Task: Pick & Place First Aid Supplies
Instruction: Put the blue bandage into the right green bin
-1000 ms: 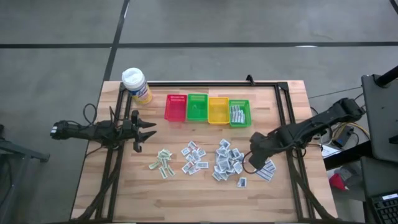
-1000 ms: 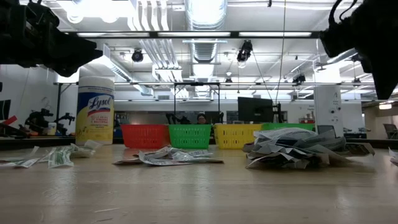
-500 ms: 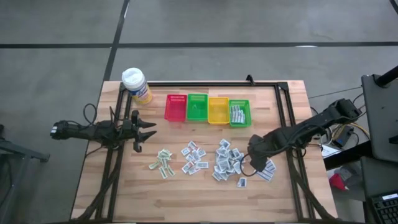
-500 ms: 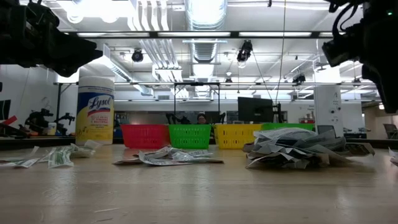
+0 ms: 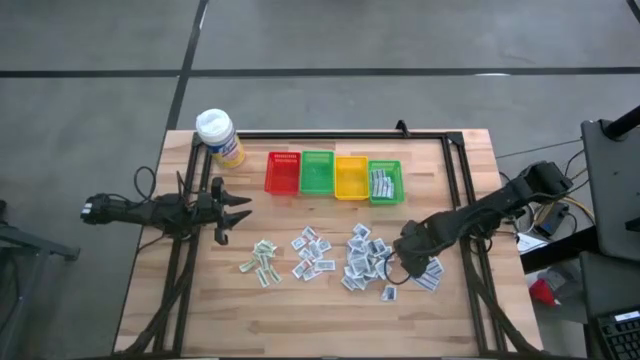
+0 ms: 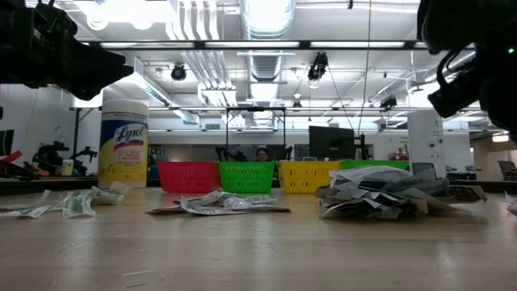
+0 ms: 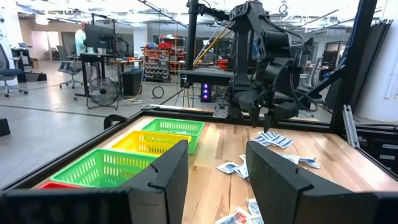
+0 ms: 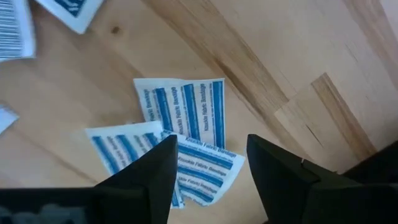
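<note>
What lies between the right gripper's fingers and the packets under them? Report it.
Nothing but air. In the right wrist view the open right gripper hangs over the blue-striped packets lying on the table, touching none.

Baskets [image 5: 334,176] behind packets [image 5: 340,257]; bottle [image 5: 219,137] left of baskets; some packets in rightmost basket [image 5: 385,183].

even, bright overhead light fills the high view; the wooden surface [image 5: 330,300] shows only soft, short shadows under the arms. in the low view the ceiling lights [image 6: 266,16] blaze white with glare, and the near arms read as black silhouettes against them; the surface close to the lens is blurred. the left wrist view is clear far off, but its own fingers [image 7: 168,180] are dark and soft. the right wrist view is sharp on the packets [image 8: 186,118], its fingers [image 8: 149,180] blurred.
</note>
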